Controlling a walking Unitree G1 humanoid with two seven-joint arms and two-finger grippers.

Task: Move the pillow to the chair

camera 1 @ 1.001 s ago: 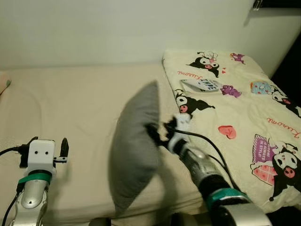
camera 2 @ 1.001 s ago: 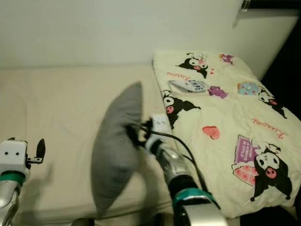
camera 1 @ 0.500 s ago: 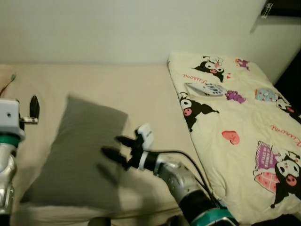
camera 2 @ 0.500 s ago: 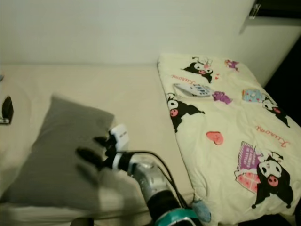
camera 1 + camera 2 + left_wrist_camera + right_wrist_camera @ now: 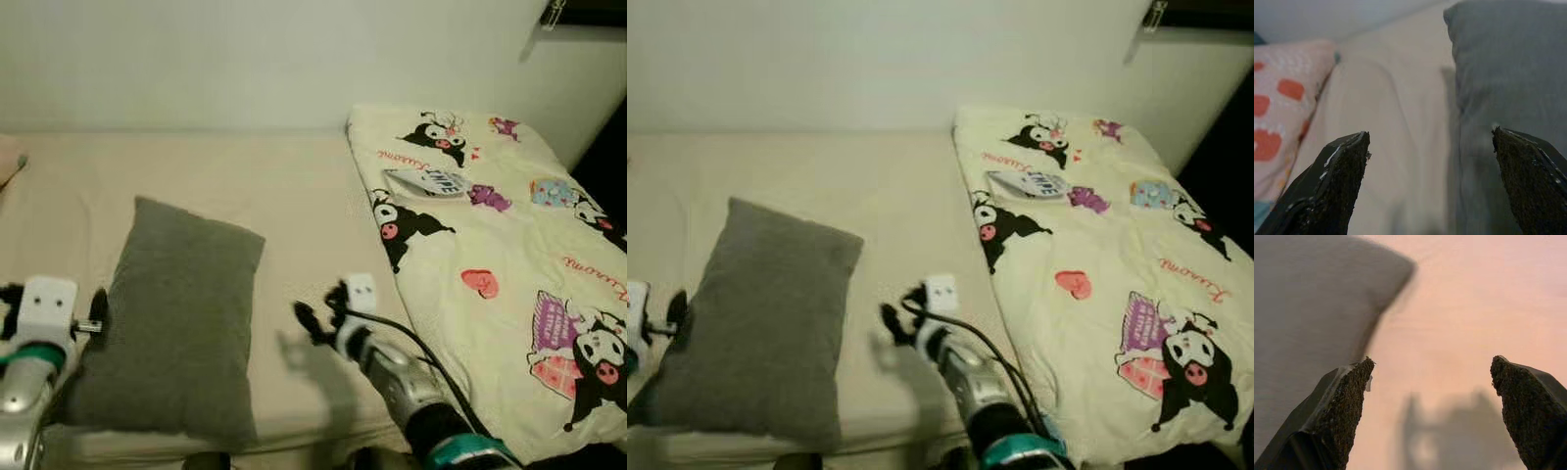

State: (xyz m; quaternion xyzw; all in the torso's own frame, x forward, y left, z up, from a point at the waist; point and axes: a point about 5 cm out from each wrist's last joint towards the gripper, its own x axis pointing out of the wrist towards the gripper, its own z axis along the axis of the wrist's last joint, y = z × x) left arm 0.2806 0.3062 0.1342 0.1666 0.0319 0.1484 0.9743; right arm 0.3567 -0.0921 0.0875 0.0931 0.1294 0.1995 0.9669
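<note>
The grey pillow (image 5: 167, 313) lies flat on the beige bed sheet (image 5: 245, 186), towards the left. My left gripper (image 5: 1432, 178) is open at the pillow's left edge, with one finger (image 5: 98, 309) beside the fabric and nothing held. In the left wrist view the pillow (image 5: 1508, 73) runs along one finger. Just right of the pillow, my right gripper (image 5: 313, 313) hangs open and empty over the bare sheet. The right wrist view has the pillow's corner (image 5: 1308, 308) ahead of its fingers.
A cream blanket (image 5: 490, 225) printed with cartoon figures covers the bed's right side. A pink patterned cushion (image 5: 1278, 98) lies left of the grey pillow. A pale wall (image 5: 245, 59) backs the bed. The bed's front edge is near me.
A second ago my right gripper held the pillow upright. It let go, the pillow dropped flat to the left, and that gripper drew back right. My left arm came down beside the pillow.
</note>
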